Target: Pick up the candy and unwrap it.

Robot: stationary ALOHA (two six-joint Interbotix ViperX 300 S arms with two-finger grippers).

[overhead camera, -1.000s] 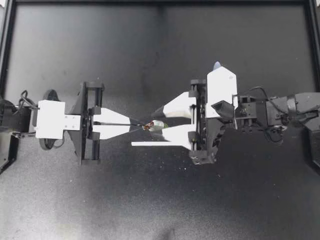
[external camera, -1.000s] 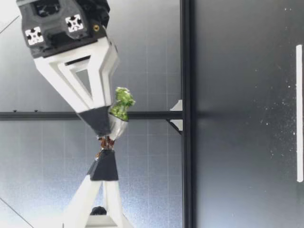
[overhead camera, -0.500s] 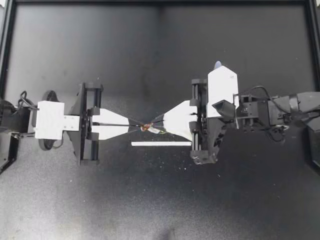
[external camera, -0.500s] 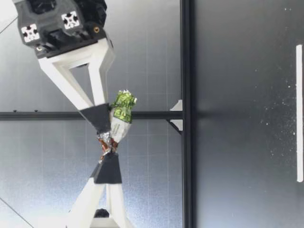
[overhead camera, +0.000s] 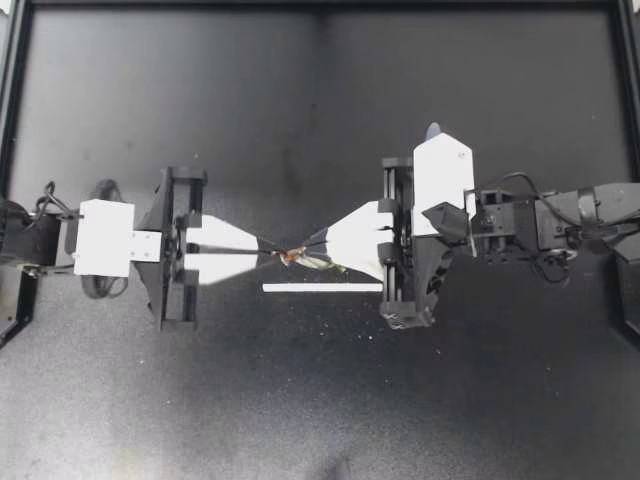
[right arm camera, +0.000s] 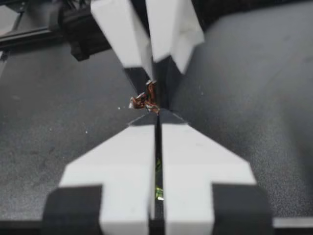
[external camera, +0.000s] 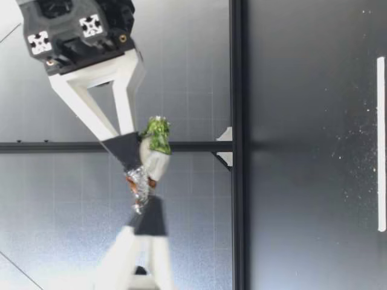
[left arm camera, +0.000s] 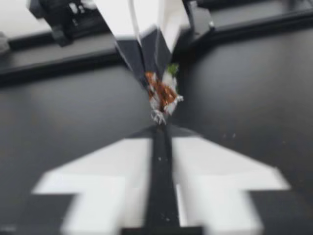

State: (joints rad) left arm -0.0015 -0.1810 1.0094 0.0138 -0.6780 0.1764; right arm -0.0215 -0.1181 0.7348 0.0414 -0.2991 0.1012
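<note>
The candy (overhead camera: 305,258), in crinkled silver and brown foil with a green end (external camera: 158,134), hangs above the table between the two arms. My right gripper (overhead camera: 313,248) is shut on its body. The green end shows through the slit between the shut fingers (right arm camera: 158,166). My left gripper (overhead camera: 272,254) faces it with its fingers slightly parted, so it is open. The foil's twisted end (left arm camera: 157,116) lies just ahead of the left fingertips (left arm camera: 146,134), which do not squeeze it. The low view shows the same silver end (external camera: 139,188) sticking out toward the left gripper (external camera: 150,216).
A thin white strip (overhead camera: 322,287) lies flat on the black table just under the right gripper, and it also shows in the low view (external camera: 380,145). A black frame rail (external camera: 237,145) borders the table.
The right gripper went from open to shut on the candy. The left gripper, shut on the foil end before, has parted its fingers.
</note>
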